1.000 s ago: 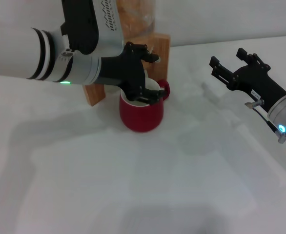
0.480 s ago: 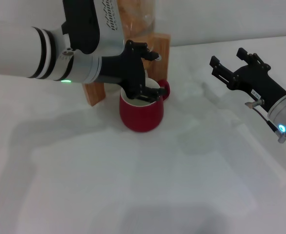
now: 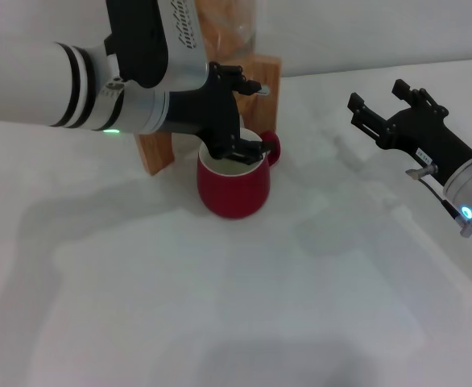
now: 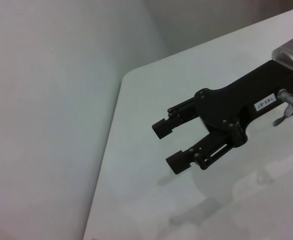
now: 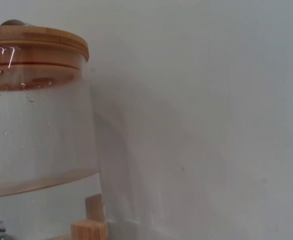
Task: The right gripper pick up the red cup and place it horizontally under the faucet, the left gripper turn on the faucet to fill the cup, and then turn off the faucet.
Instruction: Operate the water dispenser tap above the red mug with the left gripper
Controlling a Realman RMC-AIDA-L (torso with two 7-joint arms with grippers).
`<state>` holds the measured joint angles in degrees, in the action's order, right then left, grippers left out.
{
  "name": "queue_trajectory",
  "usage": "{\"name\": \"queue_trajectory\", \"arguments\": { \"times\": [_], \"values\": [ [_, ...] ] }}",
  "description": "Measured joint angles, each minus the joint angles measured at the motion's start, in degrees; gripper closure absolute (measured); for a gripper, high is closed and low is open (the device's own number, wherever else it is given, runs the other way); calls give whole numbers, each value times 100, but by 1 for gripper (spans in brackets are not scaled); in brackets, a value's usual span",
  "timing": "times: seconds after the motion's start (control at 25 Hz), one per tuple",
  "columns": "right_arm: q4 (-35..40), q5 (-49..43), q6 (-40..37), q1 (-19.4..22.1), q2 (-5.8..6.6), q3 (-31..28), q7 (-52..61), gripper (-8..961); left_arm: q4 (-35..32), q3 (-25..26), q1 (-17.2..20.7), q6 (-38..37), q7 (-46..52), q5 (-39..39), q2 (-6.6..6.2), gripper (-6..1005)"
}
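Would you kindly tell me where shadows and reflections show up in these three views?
Head view: soft grey shadows of the arms spread across the white table below the red cup, whose glaze shows little shine. Left wrist view: the right gripper casts a faint shadow on the table beneath it. Right wrist view: a bright glint sits on the glass dispenser near its wooden lid.

white table (image 3: 220, 306) | pale plain wall (image 5: 211, 100) | soft light
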<state>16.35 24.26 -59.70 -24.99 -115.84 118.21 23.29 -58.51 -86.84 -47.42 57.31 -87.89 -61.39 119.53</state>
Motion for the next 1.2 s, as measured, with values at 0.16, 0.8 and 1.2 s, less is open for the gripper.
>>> {"name": "queue_trajectory", "arguments": {
  "times": [0.16, 0.8, 1.2],
  "values": [
    [-6, 0, -4, -8, 0, 0, 5, 109, 7, -6, -5, 8, -7, -25, 0, 159],
    [0, -1, -105, 33, 0, -4, 18, 110, -76, -132, -4, 5, -26, -191, -6, 160],
    [0, -1, -105, 30, 0, -38, 13, 109, -91, -218, 10, 31, -19, -203, -1, 159]
  ]
}}
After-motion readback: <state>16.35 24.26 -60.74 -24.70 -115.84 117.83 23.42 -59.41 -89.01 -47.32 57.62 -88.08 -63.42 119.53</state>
